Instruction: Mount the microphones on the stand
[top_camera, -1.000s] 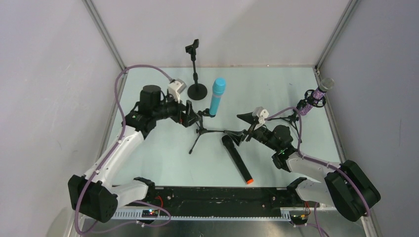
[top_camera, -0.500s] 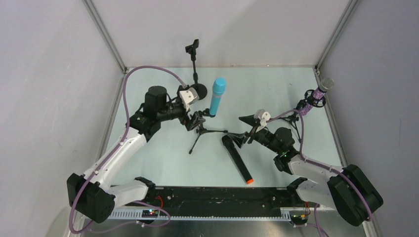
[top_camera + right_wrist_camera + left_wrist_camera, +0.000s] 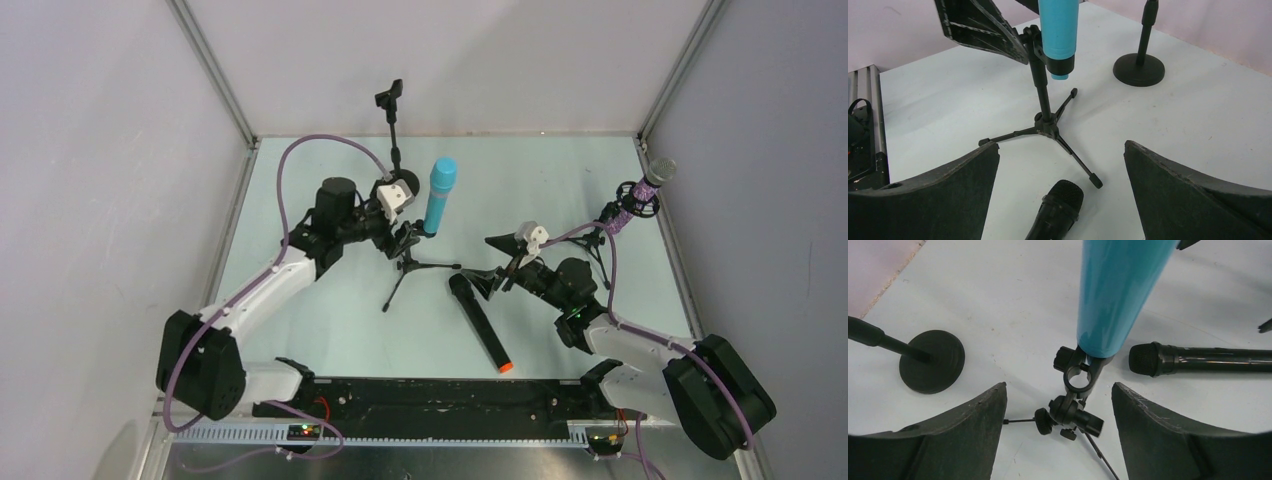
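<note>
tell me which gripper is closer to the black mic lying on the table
Right. The right gripper sits open just beyond the head of the black mic. The left gripper is farther, across the tripod stand, at the clip holding the blue mic.

Lighting bright, even and diffuse, from overhead. Shadows on the table [image 3: 340, 330] soft and faint. A thin highlight runs along the black microphone [image 3: 1208, 360]. Top view sharp. Wrist views bend at the edges; the cyan microphone [image 3: 1113, 295], close to the lens, is slightly soft
</note>
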You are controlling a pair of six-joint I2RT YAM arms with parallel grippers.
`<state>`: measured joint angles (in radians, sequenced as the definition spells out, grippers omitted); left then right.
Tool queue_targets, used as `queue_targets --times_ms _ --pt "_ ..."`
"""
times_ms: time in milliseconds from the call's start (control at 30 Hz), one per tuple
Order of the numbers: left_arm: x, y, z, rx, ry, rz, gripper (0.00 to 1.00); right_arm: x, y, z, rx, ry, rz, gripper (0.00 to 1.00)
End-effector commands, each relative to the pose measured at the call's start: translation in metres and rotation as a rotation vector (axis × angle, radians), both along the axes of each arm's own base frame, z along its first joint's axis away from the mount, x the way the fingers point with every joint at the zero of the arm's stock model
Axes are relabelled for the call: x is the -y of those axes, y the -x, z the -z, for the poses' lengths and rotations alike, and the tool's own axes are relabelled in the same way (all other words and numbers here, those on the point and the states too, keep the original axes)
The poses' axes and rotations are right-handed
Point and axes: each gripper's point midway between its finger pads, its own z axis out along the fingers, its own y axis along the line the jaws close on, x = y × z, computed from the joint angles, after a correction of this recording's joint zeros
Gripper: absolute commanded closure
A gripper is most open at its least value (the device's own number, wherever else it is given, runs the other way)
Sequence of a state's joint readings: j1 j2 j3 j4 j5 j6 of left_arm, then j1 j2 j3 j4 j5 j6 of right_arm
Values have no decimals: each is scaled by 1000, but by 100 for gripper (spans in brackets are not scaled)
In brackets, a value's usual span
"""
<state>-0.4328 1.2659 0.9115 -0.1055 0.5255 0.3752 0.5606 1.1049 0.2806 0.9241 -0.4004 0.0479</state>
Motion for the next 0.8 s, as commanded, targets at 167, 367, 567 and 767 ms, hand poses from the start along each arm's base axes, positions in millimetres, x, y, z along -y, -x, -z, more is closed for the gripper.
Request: queue_targets --times_ms 167,367,567,767 --pt "11 -16 4 3 20 7 33 4 -1 -4 12 -3 18 0" --pt "16 -13 4 -1 28 46 52 5 -3 -4 13 -4 20 1" --pt "20 -5 0 4 44 100 81 3 -2 -4 12 -9 10 0" --pt "18 -1 -2 -3 27 106 100 1 1 -3 5 -5 -8 0"
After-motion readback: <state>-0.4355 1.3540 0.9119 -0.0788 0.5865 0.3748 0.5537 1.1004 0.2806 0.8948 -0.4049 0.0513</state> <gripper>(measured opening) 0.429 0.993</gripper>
